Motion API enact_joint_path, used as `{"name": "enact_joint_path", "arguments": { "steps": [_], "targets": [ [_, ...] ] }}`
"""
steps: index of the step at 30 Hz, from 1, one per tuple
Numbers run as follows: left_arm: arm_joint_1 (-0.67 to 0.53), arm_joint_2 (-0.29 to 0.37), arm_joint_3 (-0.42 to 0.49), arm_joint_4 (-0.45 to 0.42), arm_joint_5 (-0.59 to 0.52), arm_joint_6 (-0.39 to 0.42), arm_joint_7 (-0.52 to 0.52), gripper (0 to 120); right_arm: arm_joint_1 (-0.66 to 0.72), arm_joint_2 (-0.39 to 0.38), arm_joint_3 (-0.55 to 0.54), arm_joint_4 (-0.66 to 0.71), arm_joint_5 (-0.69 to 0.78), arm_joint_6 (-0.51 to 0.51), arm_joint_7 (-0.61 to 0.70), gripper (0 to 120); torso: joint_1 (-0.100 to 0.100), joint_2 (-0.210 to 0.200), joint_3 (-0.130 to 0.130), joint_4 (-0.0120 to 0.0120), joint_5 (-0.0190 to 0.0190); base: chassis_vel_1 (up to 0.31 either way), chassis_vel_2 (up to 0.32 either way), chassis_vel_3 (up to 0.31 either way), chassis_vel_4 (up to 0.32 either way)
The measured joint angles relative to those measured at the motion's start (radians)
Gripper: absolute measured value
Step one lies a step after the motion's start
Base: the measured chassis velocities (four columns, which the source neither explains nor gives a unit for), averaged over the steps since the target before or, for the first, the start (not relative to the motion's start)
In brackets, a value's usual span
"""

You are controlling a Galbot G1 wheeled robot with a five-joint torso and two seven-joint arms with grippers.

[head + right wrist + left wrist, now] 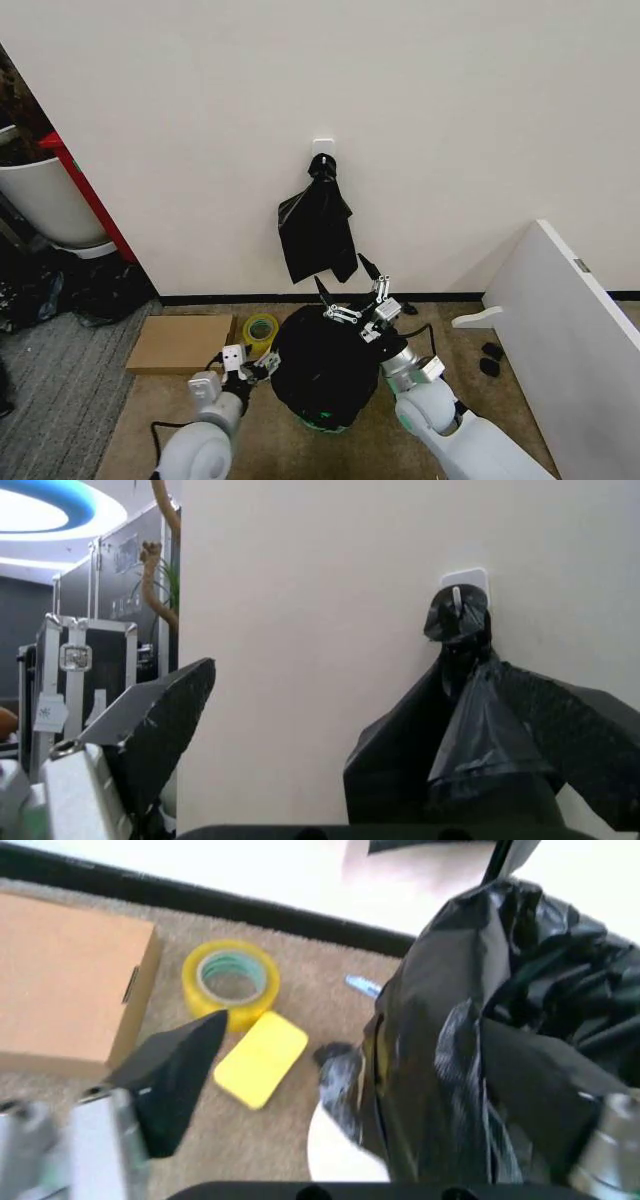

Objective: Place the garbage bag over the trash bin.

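**Bag draped over bin, grippers about to draw back**

While the thin, glossy black plastic garbage bag (325, 365) already covers the round white plastic trash bin (335, 1151) on the carpet below the wall, only a strip of white bin and a green-tinged base show beneath it.

- Right gripper (360, 290): above the far edge of the bag, fingers spread wide, holding nothing. Its wrist view looks at the wall, where a black bag (480, 735) hangs from a white hook (462, 581).
- Left gripper (250, 368): low at the bag's left side, just beside it. Fingers stand apart in the wrist view; black film lies between them, but a grip on it cannot be confirmed.
- Floor clutter at left: flat brown cardboard box (180, 342), yellow roll of tape (230, 979), yellow sponge-like pad (262, 1057).

Judgement: late stage, bag draped, fit around the rim unverified. Next move calls for drawing both open, empty grippers back from the bag without tipping the light bin.
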Motion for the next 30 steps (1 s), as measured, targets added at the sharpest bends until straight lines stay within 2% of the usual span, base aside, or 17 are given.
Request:
{"name": "enact_joint_path", "arguments": {
  "steps": [2,7,9,10,12,13,15,18,19,20,22,25,27,28,30],
  "targets": [
    [-0.001,0.001,0.003,0.009,-0.008,0.005,-0.001,99,0.001,0.003,-0.002,0.0,0.0,-0.002,0.0,100,0.0,0.0,0.0,0.0001,-0.0001,0.0,0.0,0.0,0.0],
    [0.005,-0.024,0.01,0.019,-0.018,0.007,0.003,100,-0.003,0.0,-0.001,0.012,0.001,-0.003,0.0,100,0.0,0.0,0.0,-0.0002,-0.0004,0.0,0.0,0.0,0.0],
    [0.031,-0.022,0.003,-0.02,-0.017,0.008,0.005,100,-0.01,-0.006,0.004,0.021,0.0,-0.004,0.002,100,0.0,0.0,0.0,-0.0001,-0.0003,0.0,0.0,0.0,0.0],
    [0.058,-0.014,-0.007,-0.068,-0.007,0.006,0.007,100,-0.016,-0.01,0.009,0.029,-0.002,-0.008,0.01,100,0.0,0.0,0.0,-0.0001,-0.0002,0.0,0.0,0.0,0.0],
    [0.084,-0.008,-0.025,-0.129,0.039,-0.031,0.011,100,-0.022,-0.012,0.018,0.044,-0.021,-0.025,0.048,100,0.0,0.0,0.0,-0.0001,0.0001,0.0,0.0,0.0,0.0],
    [0.084,-0.008,-0.025,-0.129,0.039,-0.031,0.011,100,-0.022,-0.012,0.018,0.044,-0.021,-0.025,0.048,100,0.0,0.0,0.0,-0.0001,0.0001,0.0,0.0,0.0,0.0],
    [0.093,-0.016,-0.036,-0.149,0.129,-0.121,0.027,100,-0.025,-0.011,0.027,0.062,-0.051,-0.057,0.113,100,0.0,0.0,0.0,-0.0001,0.0002,0.0,0.0,0.0,0.0],
    [0.087,-0.067,-0.05,-0.097,0.401,-0.409,0.059,100,-0.032,-0.001,0.064,0.09,-0.128,-0.156,0.284,100,0.0,0.0,0.0,0.0001,0.0001,0.0,0.0,0.0,0.0],
    [0.083,-0.087,-0.056,-0.075,0.479,-0.473,0.056,100,-0.038,0.007,0.098,0.09,-0.151,-0.179,0.314,100,0.0,0.0,0.0,0.0002,0.0,0.0,0.0,0.0,0.0],
    [0.083,-0.087,-0.056,-0.075,0.479,-0.473,0.056,100,-0.038,0.007,0.098,0.09,-0.151,-0.179,0.314,100,0.0,0.0,0.0,0.0002,0.0,0.0,0.0,0.0,0.0],
    [0.072,-0.127,-0.084,-0.041,0.584,-0.59,0.044,100,-0.054,0.031,0.181,0.082,-0.19,-0.19,0.32,100,0.0,0.0,0.0,-0.0001,-0.0005,0.0,0.0,0.0,0.0],
    [0.073,-0.173,-0.151,-0.035,0.631,-0.681,0.04,100,-0.088,0.062,0.284,0.086,-0.208,-0.189,0.291,100,0.0,0.0,0.0,-0.0001,0.0002,0.0,0.0,0.0,0.0],
    [0.087,-0.208,-0.229,-0.051,0.632,-0.761,0.062,100,-0.177,0.097,0.41,0.139,-0.218,-0.257,0.229,100,0.0,0.0,0.0,0.0,-0.0002,0.0,0.0,0.0,0.0],
    [0.087,-0.208,-0.229,-0.051,0.632,-0.761,0.062,100,-0.177,0.097,0.41,0.139,-0.218,-0.257,0.229,100,0.0,0.0,0.0,0.0,-0.0002,0.0,0.0,0.0,0.0],
    [0.091,-0.218,-0.262,-0.067,0.615,-0.781,0.078,100,-0.217,0.117,0.477,0.15,-0.226,-0.273,0.199,100,0.0,0.0,0.0,-0.0002,0.0001,0.0,0.0,0.0,0.0]
  ]
}}
